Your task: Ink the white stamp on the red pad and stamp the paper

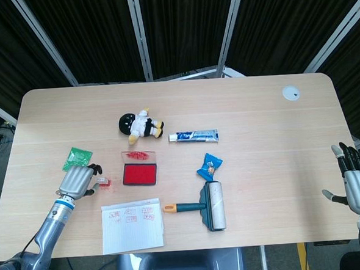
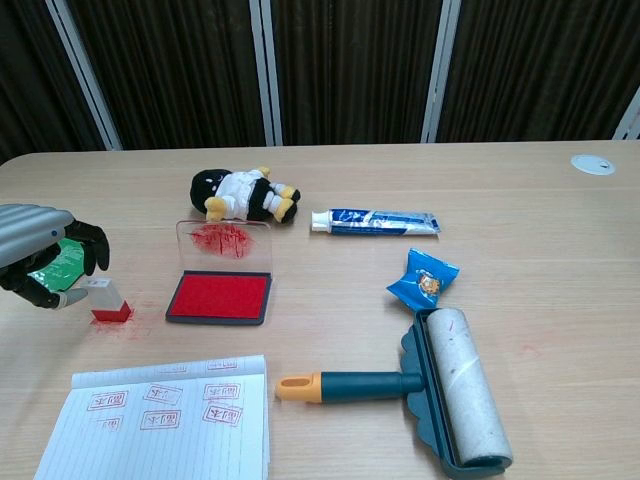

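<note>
White stamp (image 2: 104,298) touches left robot hand (image 2: 42,263) fingertips.

I see a white stamp (image 2: 103,297) with a red base, a red ink pad (image 2: 220,297) in a dark tray, lined white paper (image 2: 160,420) carrying red prints, a green packet (image 1: 76,158), a blue snack wrapper (image 2: 422,278), and a teal lint roller (image 2: 440,385) with an orange-tipped handle

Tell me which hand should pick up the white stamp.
Left. The left hand is right beside the white stamp, fingers curled toward it. The right hand sits off the table's far right edge, distant from everything.
</note>
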You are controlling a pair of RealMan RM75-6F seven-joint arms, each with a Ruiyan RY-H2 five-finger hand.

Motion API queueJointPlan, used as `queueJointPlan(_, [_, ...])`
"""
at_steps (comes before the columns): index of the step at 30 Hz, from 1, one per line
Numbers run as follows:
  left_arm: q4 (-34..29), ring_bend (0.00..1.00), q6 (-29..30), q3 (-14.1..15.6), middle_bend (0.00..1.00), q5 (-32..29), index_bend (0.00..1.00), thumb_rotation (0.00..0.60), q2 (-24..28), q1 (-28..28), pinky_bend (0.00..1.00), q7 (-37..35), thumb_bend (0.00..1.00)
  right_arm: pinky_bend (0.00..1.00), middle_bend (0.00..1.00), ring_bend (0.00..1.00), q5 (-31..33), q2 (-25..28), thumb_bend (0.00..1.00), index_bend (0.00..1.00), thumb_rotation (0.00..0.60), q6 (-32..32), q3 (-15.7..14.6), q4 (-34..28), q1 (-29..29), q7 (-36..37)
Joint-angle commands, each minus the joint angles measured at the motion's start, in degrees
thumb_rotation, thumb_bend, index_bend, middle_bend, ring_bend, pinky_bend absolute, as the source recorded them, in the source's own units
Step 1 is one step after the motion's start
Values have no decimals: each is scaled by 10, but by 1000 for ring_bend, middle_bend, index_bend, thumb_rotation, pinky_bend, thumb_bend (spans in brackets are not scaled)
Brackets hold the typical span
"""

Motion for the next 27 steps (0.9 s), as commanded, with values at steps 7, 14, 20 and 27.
queueJointPlan(7, [10, 839, -6, 2, 438, -5, 421, 600, -12, -10, 855, 16, 306, 0, 0, 0, 6, -2, 0, 0, 600, -4, 1, 3, 2, -2])
queueJointPlan(14, [16, 839, -4, 5, 457, -6, 443, 600, -18, -13, 854, 28, 307, 0, 0, 0, 10, -3, 0, 0, 600, -7, 2, 4, 2, -3])
queueJointPlan(20, [18, 839, -5, 7, 477, -9, 461, 600, -20, -15, 854, 31, 312, 0, 0, 0, 12, -3, 0, 0, 600, -8, 2, 5, 2, -2])
queueJointPlan(27, [20, 839, -4, 8, 503, -12, 522, 600, -23, -17, 854, 35, 339, 0, 0, 0, 16, -3, 0, 0, 600, -11, 2, 6, 3, 0])
